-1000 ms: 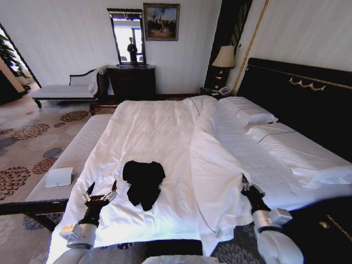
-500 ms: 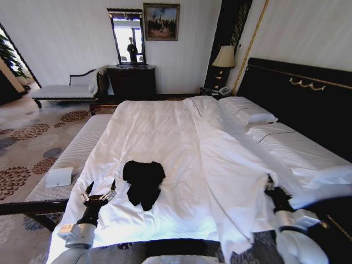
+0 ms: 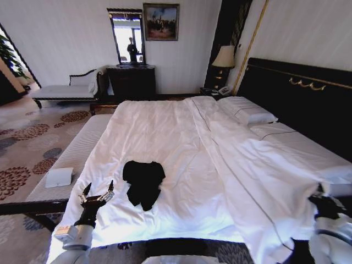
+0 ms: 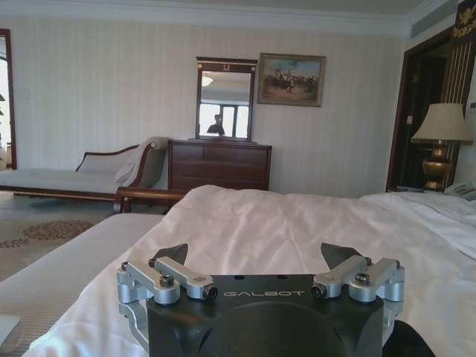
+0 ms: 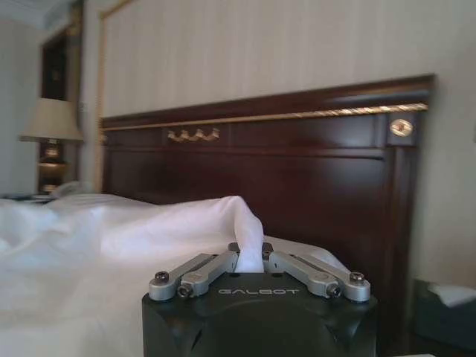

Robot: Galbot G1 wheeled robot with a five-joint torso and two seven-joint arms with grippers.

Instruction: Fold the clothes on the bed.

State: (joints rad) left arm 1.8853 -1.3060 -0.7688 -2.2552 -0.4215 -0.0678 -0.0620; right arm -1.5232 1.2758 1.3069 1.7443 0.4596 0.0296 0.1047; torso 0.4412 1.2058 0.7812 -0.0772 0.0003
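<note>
The clothes, a black T-shirt (image 3: 143,183), lie crumpled on the white bed (image 3: 148,126) near its front edge. To the shirt's left, at the bed's near corner, my left gripper (image 3: 100,188) hovers open and holds nothing; the left wrist view shows this gripper (image 4: 256,256) with its fingers wide apart over the sheet. My right gripper (image 3: 322,199) is at the far right by the headboard side. In the right wrist view that gripper (image 5: 251,260) is shut on a fold of the white duvet (image 5: 238,223), and the duvet (image 3: 258,176) is drawn out to the right.
A pale striped bench (image 3: 71,157) along the bed's left side carries a small white box (image 3: 59,177). The dark headboard (image 3: 300,102) and pillows (image 3: 248,114) are on the right. A chaise (image 3: 63,91), dresser (image 3: 131,81) and lamp (image 3: 224,57) stand at the far wall.
My right gripper has moved far to the right, pulling the duvet edge with it, so the duvet now spreads over the bed's right half. The left gripper and T-shirt stay put.
</note>
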